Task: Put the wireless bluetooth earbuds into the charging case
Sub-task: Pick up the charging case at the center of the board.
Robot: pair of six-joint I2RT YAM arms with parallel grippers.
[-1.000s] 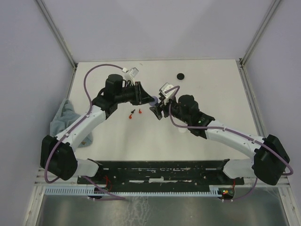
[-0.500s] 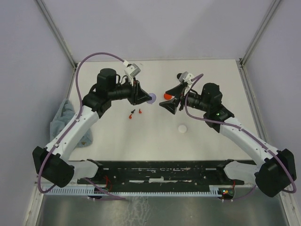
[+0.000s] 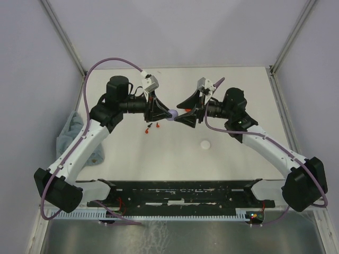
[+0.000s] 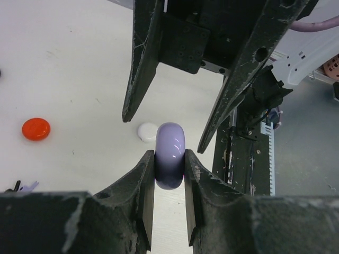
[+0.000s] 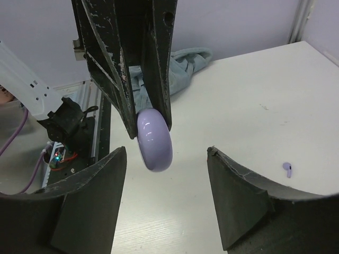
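My left gripper [image 4: 169, 159] is shut on a closed lavender charging case [image 4: 170, 151], holding it on edge above the table. The same case [image 5: 154, 139] hangs from the left fingers in the right wrist view. My right gripper [image 5: 166, 153] faces it with its jaws open, one finger on each side of the case and not touching it. From above, the two grippers meet tip to tip at the case [image 3: 172, 114]. A lavender earbud [image 5: 287, 169] lies on the table. Two red earbuds [image 3: 153, 126] lie just below the left gripper [image 3: 165, 113].
A white case [image 3: 205, 144] lies on the table below the right gripper [image 3: 183, 114]. A red case [image 4: 36, 128] lies off to one side. A crumpled blue cloth [image 3: 71, 135] sits at the table's left edge. Grey walls enclose the table.
The right gripper has risen and turned, and its open jaws now flank the lavender case. The left gripper has kept its grip and risen.
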